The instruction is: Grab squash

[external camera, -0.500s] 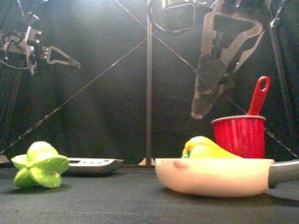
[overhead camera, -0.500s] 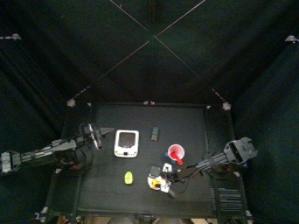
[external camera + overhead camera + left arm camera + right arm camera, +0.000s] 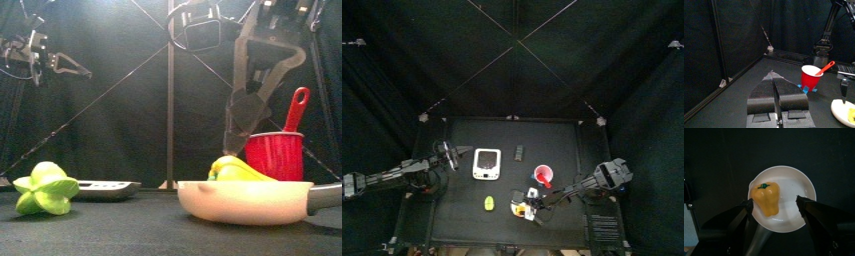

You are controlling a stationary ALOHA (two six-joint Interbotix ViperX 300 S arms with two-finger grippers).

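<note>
The squash [image 3: 767, 199] is a yellow-orange rounded toy lying in a white bowl [image 3: 801, 184] near the table's front right. It shows over the bowl's rim in the front view [image 3: 233, 168] and as a yellow spot in the top view [image 3: 520, 209]. My right gripper [image 3: 774, 202] hangs open just above the bowl, one jaw on each side of the squash, apart from it; it also shows in the front view [image 3: 246, 105]. My left gripper [image 3: 774, 76] is shut and empty, raised at the table's left [image 3: 441, 157].
A red cup [image 3: 274, 155] with a red spoon stands behind the bowl [image 3: 241, 202]. A small dark block lies mid-table. A yellow-green star-shaped piece [image 3: 44, 188] lies at the front left. Curtain poles ring the table.
My right gripper has come lower and more upright over the bowl. The left arm has not moved.
</note>
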